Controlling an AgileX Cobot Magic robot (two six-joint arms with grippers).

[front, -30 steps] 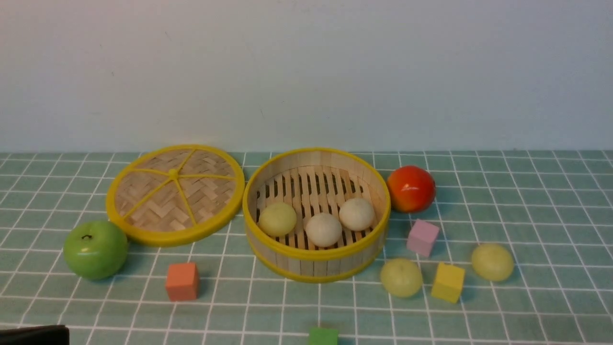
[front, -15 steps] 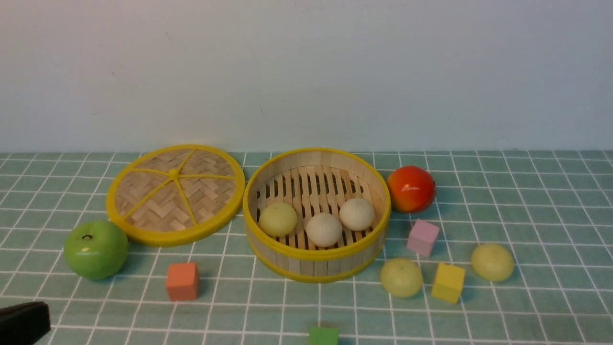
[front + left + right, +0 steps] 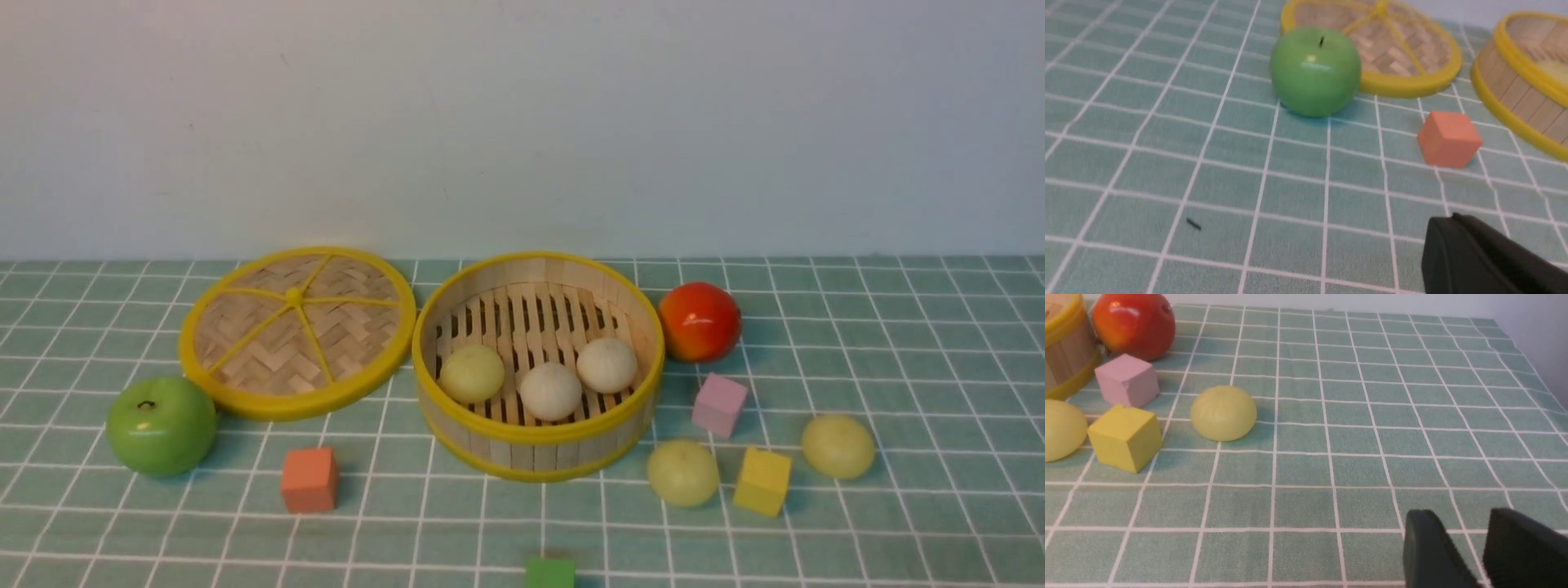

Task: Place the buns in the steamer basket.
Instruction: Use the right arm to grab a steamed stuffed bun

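- Five buns: three in the basket (image 3: pixel 535 437), one yellow-green (image 3: pixel 471 373) and two off-white (image 3: pixel 550 391) (image 3: pixel 606 365).
- The two other yellow-green buns lie on the cloth (image 3: pixel 939 367) right of the basket, one (image 3: pixel 682 473) near its wall and one (image 3: pixel 838 446) farther out, with a yellow cube (image 3: pixel 762 481) between them.
- Four cubes: yellow, pink (image 3: pixel 719 404), orange (image 3: pixel 309 479), green (image 3: pixel 549 572).
- One lid (image 3: pixel 296 331) flat to the left of the basket, one green apple (image 3: pixel 161 425), one red fruit (image 3: pixel 700 322).
- The green cube is cut off by the front view's lower edge.
- The wrist views show only part of the basket.
- Left gripper (image 3: pixel 1453 228): the gripper is shut. It touches nothing.
- Right gripper (image 3: pixel 1466 535): fingers a little apart, cloth showing between them, empty, well clear of the nearest bun.
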